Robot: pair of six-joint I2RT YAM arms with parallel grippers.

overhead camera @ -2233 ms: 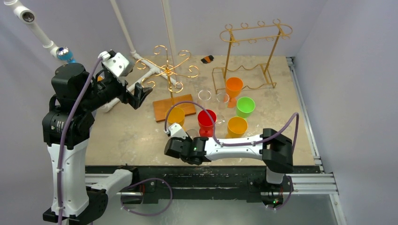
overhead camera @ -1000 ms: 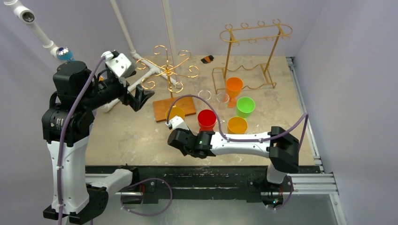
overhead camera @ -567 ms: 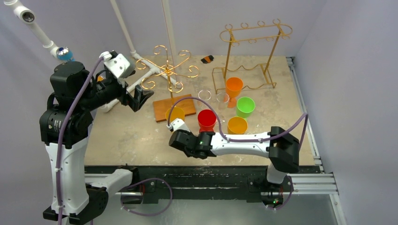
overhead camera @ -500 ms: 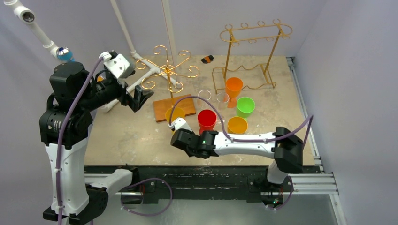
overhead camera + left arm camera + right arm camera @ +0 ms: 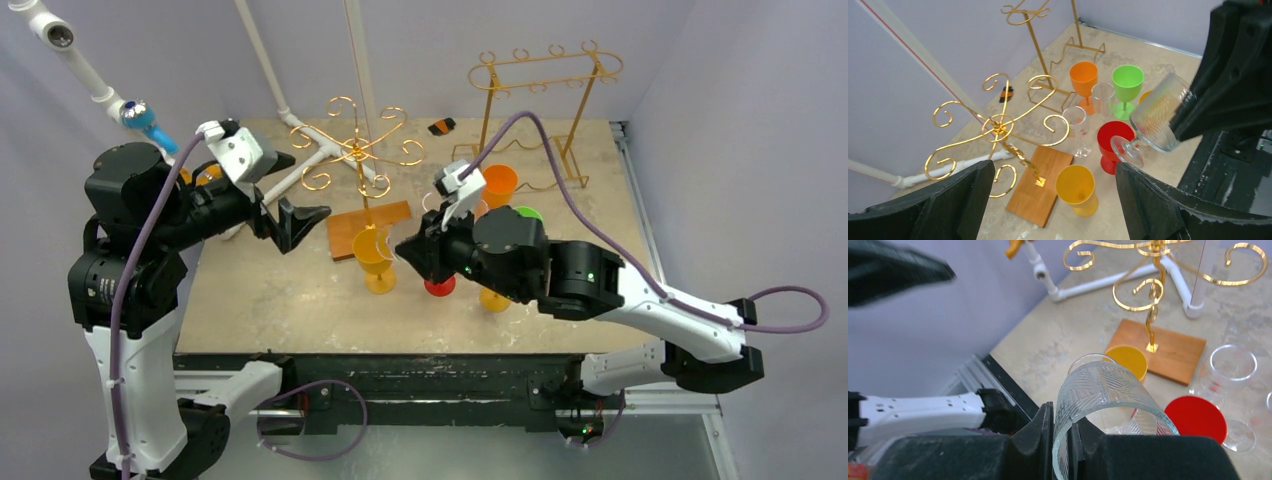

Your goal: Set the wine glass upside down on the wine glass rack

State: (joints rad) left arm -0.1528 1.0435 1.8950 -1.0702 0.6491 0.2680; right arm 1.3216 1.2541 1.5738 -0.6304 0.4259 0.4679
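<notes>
Right wrist view looks obliquely along the grip: the right jaws are nearly closed on the wall of a clear, patterned wine glass (image 5: 1108, 390), one finger (image 5: 1044, 432) outside the bowl and the other inside the rim. Seen from the left wrist, the same glass hangs in the air above the table (image 5: 270, 290), touching nothing else. It lies tilted on its side, with the foot pointing down and away from the right arm (image 5: 560, 270). The pickup therefore looks done.

The glass is neither inverted nor at a rack. A gold scroll rack (image 5: 355, 150) on a wooden base (image 5: 368, 228) stands just beyond it, and a taller gold rack (image 5: 540, 75) stands at the back of the table. Both have bare hooks, and I cannot tell which one is meant.

The left jaws are spread fully wide and hold nothing, poised beside the scroll rack and facing the lifted glass. That could suit a handover, though this is only a guess.

What remains, by my reading, is most of the job: turn the glass bowl-down, bring its stem into a hook so the foot rests on the wire, then let go. The yellow glass (image 5: 375, 255), the red glass (image 5: 440, 285) and two clear ones (image 5: 1078, 127) stand close beneath the route.
</notes>
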